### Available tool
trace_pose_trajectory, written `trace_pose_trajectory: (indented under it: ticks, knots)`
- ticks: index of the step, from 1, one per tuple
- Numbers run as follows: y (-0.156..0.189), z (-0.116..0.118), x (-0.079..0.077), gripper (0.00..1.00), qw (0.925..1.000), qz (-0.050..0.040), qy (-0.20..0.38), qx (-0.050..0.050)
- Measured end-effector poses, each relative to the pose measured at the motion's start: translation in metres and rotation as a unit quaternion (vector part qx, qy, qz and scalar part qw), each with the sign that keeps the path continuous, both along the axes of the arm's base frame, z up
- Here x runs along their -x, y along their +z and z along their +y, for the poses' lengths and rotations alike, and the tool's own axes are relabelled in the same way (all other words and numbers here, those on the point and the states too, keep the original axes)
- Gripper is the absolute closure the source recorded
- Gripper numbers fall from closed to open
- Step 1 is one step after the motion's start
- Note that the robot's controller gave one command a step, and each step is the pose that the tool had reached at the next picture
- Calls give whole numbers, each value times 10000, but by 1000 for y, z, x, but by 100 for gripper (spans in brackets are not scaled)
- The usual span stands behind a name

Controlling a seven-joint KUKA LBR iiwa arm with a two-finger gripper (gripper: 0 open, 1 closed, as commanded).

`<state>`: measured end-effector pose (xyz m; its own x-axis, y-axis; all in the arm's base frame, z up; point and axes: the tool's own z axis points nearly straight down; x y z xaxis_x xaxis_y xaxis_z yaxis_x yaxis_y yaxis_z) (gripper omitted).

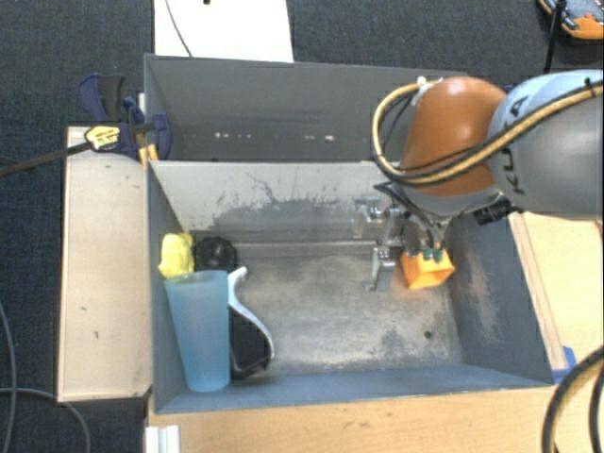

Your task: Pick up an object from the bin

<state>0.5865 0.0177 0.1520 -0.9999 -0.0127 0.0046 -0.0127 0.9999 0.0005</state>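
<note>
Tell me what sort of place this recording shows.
Probably a robotics lab's bin-picking station: a grey metal bin, a robot arm reaching into it, and loose items such as a blue cup and an orange block.

Grey metal bin [311,324] with blue cup [200,328], yellow lump [176,255], black ball [216,252] at left; orange block [427,270] at right.

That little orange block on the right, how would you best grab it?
Probably from straight above, closing across two opposite flat sides of the orange block. It lies by itself on the bare floor of the bin, so nothing crowds it on either side.
</note>
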Motion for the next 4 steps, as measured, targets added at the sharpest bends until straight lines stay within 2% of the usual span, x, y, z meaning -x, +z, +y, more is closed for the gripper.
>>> trace_pose_trajectory:
  ticks: [1,2,3,4]
  knots:
    - [5,0,-2,0,10000,-38,-2,-1]
    - [5,-29,9,0,9998,-37,199,-8]
    - [-3,-77,16,0,9998,-37,197,1]
    - [-15,-99,9,0,9978,-48,655,7]
